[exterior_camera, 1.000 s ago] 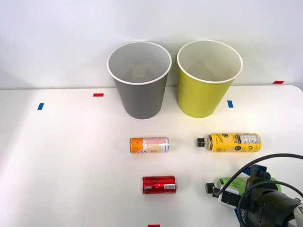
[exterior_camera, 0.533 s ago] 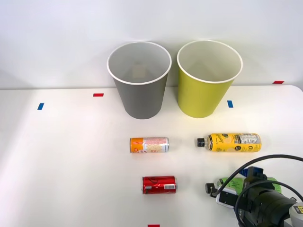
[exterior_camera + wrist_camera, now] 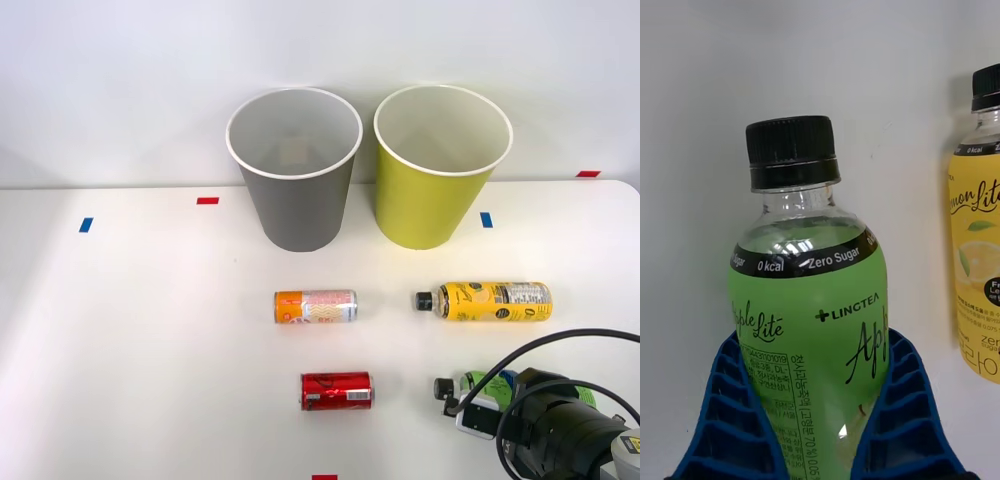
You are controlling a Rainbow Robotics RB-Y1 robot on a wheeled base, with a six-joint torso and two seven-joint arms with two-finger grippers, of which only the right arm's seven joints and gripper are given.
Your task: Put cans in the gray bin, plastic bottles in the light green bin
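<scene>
Nearest the robot, the right end effector [image 3: 816,442] sits down over the green bottle [image 3: 809,330], which lies on its side on the white table [image 3: 130,340]. In the wrist view its blue ribbed fingers [image 3: 737,420] flank the bottle's body on both sides, pressed against the label, so the end effector reads as closed around the green bottle, though whether the grip is firm cannot be told. In the front view the bottle's black cap [image 3: 443,388] pokes out toward the red can [image 3: 336,390], which lies well apart from it.

The step in hand looks like the pick-up of this first plastic bottle. Nothing appears sorted yet: beyond lie the yellow bottle [image 3: 484,300] and the orange and silver can [image 3: 316,306], both on their sides.

Farthest back stand the gray bin [image 3: 296,205] and the light green bin [image 3: 430,205], upright and side by side. The next move calls for a lift straight up, clear of the yellow bottle, then a carry forward over the light green bin's white rim before release
</scene>
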